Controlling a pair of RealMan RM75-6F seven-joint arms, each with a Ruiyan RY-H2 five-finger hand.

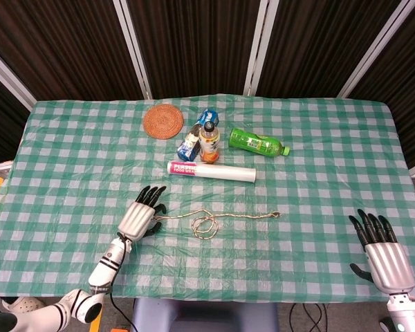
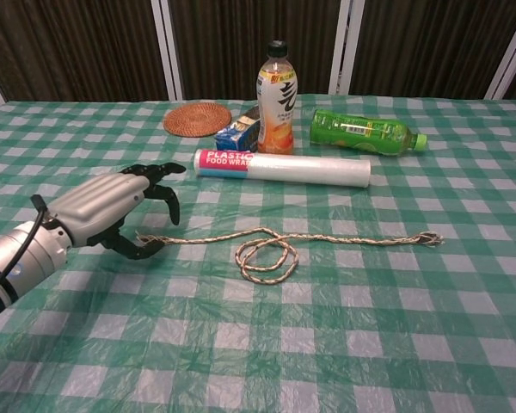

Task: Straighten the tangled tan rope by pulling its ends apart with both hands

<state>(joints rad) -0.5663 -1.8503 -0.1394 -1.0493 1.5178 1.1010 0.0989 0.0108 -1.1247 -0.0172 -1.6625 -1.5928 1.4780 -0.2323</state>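
Note:
A thin tan rope lies across the green checked cloth with a small coil near its middle and a knot at each end. My left hand hovers at the rope's left end, fingers spread and curved above it, holding nothing. Its thumb sits just in front of that end. My right hand hovers open near the table's front right corner, far from the rope's right end; it shows only in the head view.
Behind the rope lies a plastic wrap roll. Further back stand an orange drink bottle, a blue carton, a lying green bottle and a round woven coaster.

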